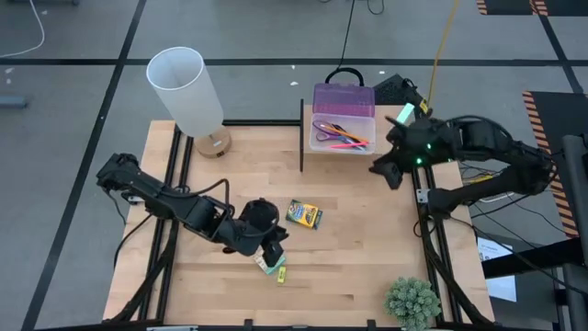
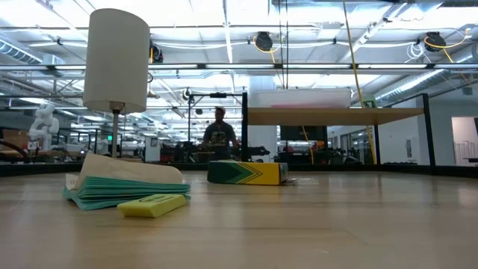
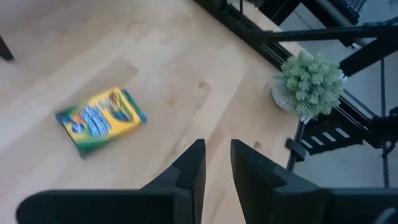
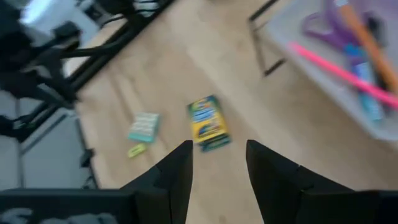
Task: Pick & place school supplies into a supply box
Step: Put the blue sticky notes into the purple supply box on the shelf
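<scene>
Left claw (image 3: 216,163) is released with a narrow gap, empty, above the desk (image 1: 367,230) near the eraser block (image 1: 267,264). Right claw (image 4: 217,163) is released wider, empty, beside the supply box (image 1: 343,119). Crayon box (image 1: 303,215) lies mid-desk.

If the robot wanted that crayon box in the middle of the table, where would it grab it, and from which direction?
Probably from straight above, fingers closing across the narrower width. The crayon box lies flat on its broad face, slightly askew on the table, with bare wood all around, so both long edges are free. The low view shows it thin, so a sideways approach would offer little to hold. The left gripper is nearest.
</scene>
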Available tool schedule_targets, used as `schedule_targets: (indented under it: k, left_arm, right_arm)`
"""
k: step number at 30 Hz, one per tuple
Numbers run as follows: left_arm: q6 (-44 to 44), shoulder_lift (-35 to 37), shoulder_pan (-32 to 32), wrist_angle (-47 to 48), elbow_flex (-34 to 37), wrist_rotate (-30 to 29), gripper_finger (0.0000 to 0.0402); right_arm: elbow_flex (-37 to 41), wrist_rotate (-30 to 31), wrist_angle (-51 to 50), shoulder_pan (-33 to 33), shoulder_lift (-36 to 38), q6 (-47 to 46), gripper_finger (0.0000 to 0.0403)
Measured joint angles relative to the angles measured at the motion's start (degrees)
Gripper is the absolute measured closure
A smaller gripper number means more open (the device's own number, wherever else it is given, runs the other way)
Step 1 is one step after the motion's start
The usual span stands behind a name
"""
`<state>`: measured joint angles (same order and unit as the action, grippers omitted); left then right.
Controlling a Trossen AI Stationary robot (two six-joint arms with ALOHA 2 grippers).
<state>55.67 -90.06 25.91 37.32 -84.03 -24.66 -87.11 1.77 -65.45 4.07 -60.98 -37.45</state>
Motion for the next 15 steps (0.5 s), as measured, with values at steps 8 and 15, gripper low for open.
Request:
schedule_targets:
  k: [8,15]
  left_arm:
    - [7.17,-2.61,4.04,2.18,0.01,4.21,0.0302]
    - [13.24,-6.84,7.74,2.67,0.11,7.73,0.0252]
  right_arm:
    - [0.0,6.44,6.8,-14.82,-2.34,-7.72,0.0259]
    - [0.0,7.45,13.28,-23.51,-6.01,-10.67,0.0259]
